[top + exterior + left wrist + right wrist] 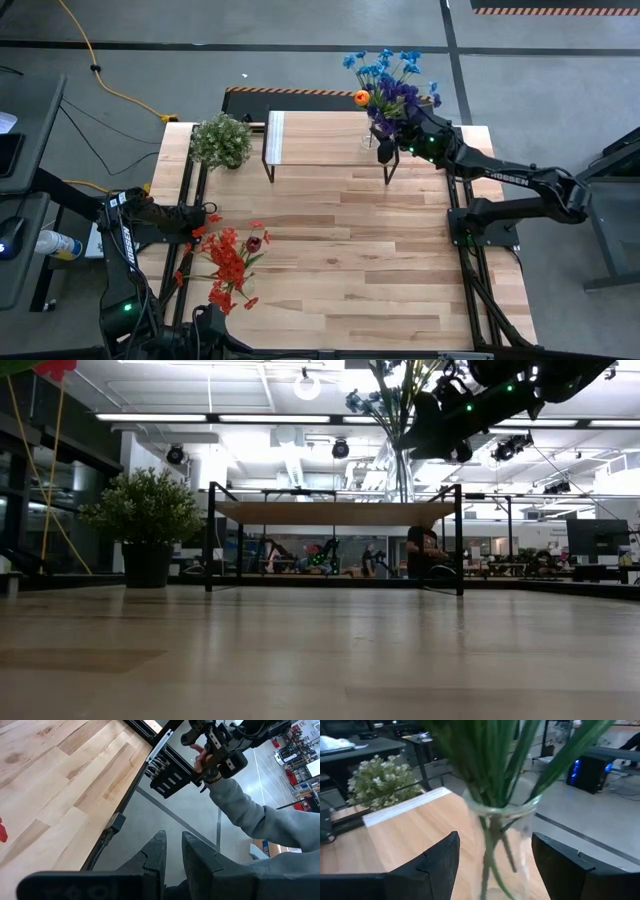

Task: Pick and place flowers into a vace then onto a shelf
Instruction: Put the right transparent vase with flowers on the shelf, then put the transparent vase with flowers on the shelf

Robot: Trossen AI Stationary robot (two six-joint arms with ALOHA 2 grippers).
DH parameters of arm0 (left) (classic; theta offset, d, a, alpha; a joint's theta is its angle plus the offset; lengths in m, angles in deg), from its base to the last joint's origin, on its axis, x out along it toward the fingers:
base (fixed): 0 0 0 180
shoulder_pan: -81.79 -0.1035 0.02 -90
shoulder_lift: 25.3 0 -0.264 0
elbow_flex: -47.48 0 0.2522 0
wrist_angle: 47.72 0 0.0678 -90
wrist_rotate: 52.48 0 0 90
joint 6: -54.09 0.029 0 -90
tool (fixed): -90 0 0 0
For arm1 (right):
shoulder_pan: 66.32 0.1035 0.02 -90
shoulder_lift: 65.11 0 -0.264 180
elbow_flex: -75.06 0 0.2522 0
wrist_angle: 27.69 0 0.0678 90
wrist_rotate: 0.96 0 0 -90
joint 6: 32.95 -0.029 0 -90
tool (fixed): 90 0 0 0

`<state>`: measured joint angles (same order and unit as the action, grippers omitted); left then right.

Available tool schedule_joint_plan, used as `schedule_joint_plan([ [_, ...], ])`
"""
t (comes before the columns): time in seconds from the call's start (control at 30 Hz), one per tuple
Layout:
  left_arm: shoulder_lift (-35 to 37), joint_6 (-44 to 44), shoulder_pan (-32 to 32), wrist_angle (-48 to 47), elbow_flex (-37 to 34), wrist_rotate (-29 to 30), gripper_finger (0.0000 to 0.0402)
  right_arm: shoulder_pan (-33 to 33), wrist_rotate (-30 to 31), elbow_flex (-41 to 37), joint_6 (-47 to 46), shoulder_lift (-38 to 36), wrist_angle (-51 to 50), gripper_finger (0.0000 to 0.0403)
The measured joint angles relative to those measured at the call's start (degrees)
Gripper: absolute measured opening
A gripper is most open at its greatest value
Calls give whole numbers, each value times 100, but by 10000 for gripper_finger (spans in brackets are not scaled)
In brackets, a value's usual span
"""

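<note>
A clear glass vase (501, 820) holding blue and purple flowers (392, 88) and an orange tulip (361, 98) stands upright at the right end of the shelf (320, 135). My right gripper (495, 837) reaches it level from the table's right and is part open around it. Red flowers (230, 265) with a dark red tulip (253, 243) show over the table's near left. My left gripper (205, 222) is clear of them, with its fingers nearly together (172, 840). A red bloom (55, 368) shows high in the low view. My left gripper is part open and empty. No stem shows between the fingers in the wrist view. My right gripper has the vase's glass wall (472, 827) between its two part-open fingers, below the rim, one finger (442, 857) on each side. The fingers come level from the table's right. The vase is upright, its base (403, 498) down at the shelf's plank.
A bushy potted plant (222, 140) stands on the table left of the shelf. A person's grey sleeve (260, 815) and hand (202, 757) show beyond the table's edge in the left wrist view. Bare wood lies across the table's middle and near right.
</note>
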<state>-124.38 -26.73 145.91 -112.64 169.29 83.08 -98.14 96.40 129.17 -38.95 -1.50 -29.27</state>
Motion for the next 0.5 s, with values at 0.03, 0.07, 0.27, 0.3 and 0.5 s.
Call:
schedule_joint_plan([
  [0.03, 0, 0, 0, 0, 0, -2, 95, 0, 73, 3, 1, -48, -31, 237],
  [0.07, 0, 0, 2, 0, 0, -2, 95, 0, 154, 4, 9, -94, -81, 237],
  [0.27, 0, 0, 0, 0, 0, -2, 95, 0, 210, 8, 91, -391, -629, 237],
  [0.3, 0, 0, 0, 0, 0, -2, 95, 0, 209, 8, 88, -436, -727, 236],
  [0.5, 0, 0, 1, -2, 0, -4, 95, 0, 153, 8, 9, -765, -1100, 236],
])
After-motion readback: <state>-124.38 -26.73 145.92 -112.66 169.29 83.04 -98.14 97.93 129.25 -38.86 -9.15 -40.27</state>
